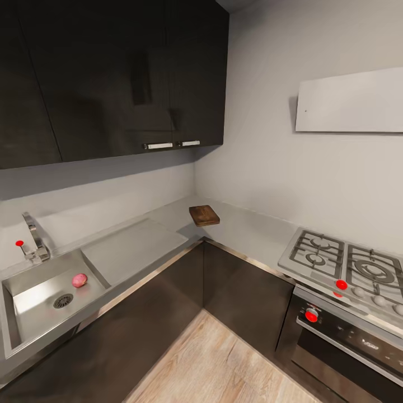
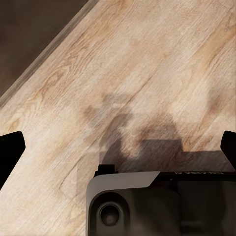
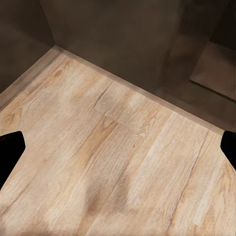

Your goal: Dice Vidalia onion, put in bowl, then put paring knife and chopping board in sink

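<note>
Vidalia onion (image 1: pixel 79 280), a small pinkish round bulb, lies in the rectangular stainless-steel sink (image 1: pixel 33 313) just beside the round dark drain (image 1: pixel 62 301). Being round, it could roll away from a clumsy grasp toward the basin wall. Well apart, the dark brown wooden chopping board (image 1: pixel 204 215) sits on the grey tabletop (image 1: pixel 252 229) in the corner. Wrist views add pale wooden floor (image 3: pixel 118 162), with both arms hanging low; left fingers (image 2: pixel 11 147) and right fingers (image 3: pixel 10 150) look spread, gripping nothing.

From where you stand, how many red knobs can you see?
3: one on the tap lever behind the sink, two at the stove's front edge. A red patch just under the upper stove knob may be another, partly hidden.
</note>
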Tool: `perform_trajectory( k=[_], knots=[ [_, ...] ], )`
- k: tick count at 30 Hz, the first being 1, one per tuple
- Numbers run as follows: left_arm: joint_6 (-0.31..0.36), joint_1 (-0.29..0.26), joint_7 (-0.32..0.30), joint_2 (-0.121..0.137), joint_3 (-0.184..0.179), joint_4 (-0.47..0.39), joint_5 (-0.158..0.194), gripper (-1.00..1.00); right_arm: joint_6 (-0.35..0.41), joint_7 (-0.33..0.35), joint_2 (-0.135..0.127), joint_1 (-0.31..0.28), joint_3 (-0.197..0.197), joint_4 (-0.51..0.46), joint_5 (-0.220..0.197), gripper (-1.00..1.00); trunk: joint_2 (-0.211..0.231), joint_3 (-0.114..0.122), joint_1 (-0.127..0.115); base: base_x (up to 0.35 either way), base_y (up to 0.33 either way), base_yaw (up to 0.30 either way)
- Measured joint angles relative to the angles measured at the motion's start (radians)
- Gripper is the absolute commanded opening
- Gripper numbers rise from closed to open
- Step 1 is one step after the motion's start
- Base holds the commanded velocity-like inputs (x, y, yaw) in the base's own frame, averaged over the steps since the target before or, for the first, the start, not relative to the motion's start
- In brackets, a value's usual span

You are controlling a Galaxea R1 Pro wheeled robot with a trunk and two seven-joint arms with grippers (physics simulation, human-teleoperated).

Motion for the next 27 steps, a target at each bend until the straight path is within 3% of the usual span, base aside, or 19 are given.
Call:
perform_trajectory(
  k=[27],
  knots=[
    [-0.002, 0.0, 0.0, 0.005, 0.0, -0.001, 0.0, 1.0, -0.004, 0.003, 0.001, 0.0, -0.001, -0.001, -0.001, 1.0, 0.0, 0.0, 0.0, 0.0, 0.0, 0.0]
  ],
)
